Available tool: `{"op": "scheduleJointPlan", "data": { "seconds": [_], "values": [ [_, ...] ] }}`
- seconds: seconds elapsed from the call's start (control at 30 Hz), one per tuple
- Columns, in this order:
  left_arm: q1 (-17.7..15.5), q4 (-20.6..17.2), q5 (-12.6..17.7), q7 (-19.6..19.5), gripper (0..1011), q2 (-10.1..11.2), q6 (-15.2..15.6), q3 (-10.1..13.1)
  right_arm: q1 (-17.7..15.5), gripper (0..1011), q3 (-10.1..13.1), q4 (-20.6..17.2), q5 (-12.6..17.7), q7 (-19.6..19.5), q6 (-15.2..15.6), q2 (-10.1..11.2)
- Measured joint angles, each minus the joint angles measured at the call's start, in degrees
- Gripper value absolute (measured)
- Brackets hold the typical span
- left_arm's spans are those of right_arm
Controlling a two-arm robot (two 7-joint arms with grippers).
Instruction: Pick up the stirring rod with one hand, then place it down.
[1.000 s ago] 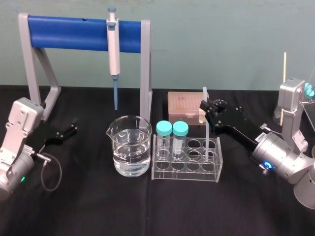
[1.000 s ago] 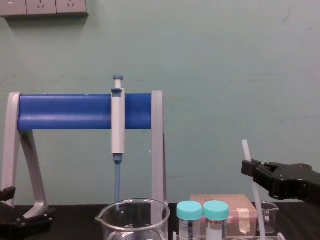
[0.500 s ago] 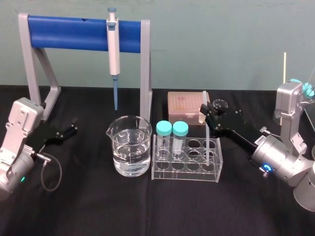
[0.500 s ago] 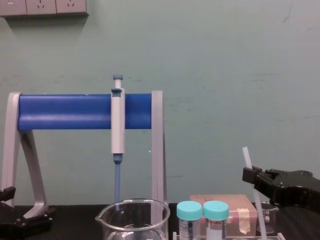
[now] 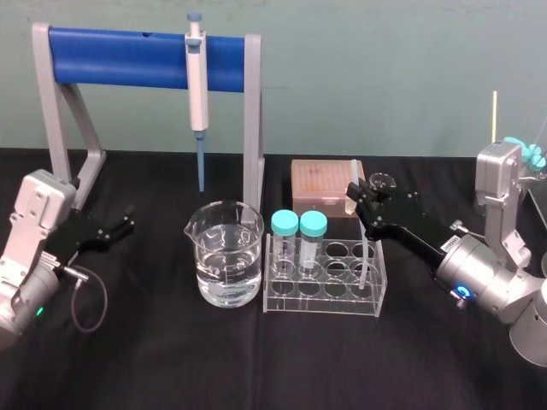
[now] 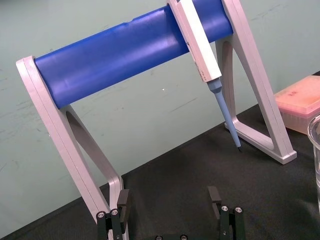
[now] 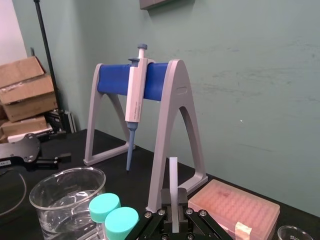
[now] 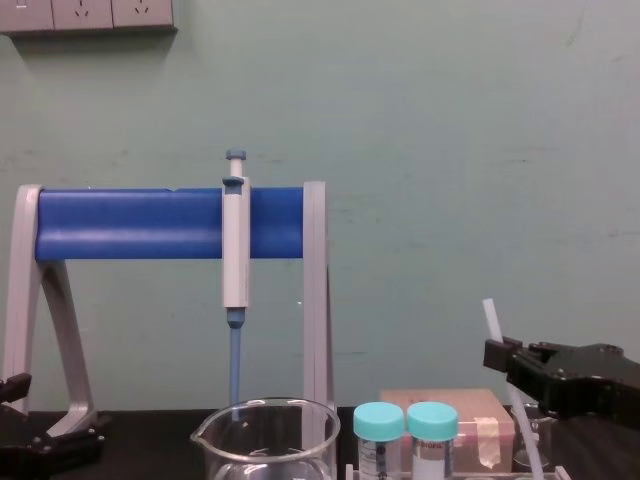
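Pinching the stirring rod near its top in the closed right gripper, nearly upright with its foot inside the clear tube rack's right end, apparently to stand it there, with the left gripper parked open at far left.

The left gripper reaches out low over the black desk, its two black jaws standing wide apart with bare desk between them. Beyond the jaws rises a stand with grey legs and a thick blue bar across them; one grey leg comes down just beside the jaw farther from the pipette. The grey-white pipette hangs from the bar past the other jaw, its blue tip pointing down and ending just above the desk. Farther out on that same side sit a pink box and the edge of a clear glass beaker. A green wall stands behind the stand.
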Motion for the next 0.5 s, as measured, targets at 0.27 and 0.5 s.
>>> {"op": "scheduleJointPlan", "data": {
  "seconds": [0.27,0.5],
  "values": [
    [0.00,0.00,0.00,0.00,1000,0.00,0.00,0.00,0.03,66,-0.02,0.00,-0.07,-0.08,0.06,0.02],
    [-0.01,0.00,0.00,0.00,1000,0.00,0.00,0.00,0.00,100,0.01,-0.02,0.03,-0.06,0.07,0.02]
  ]
}}
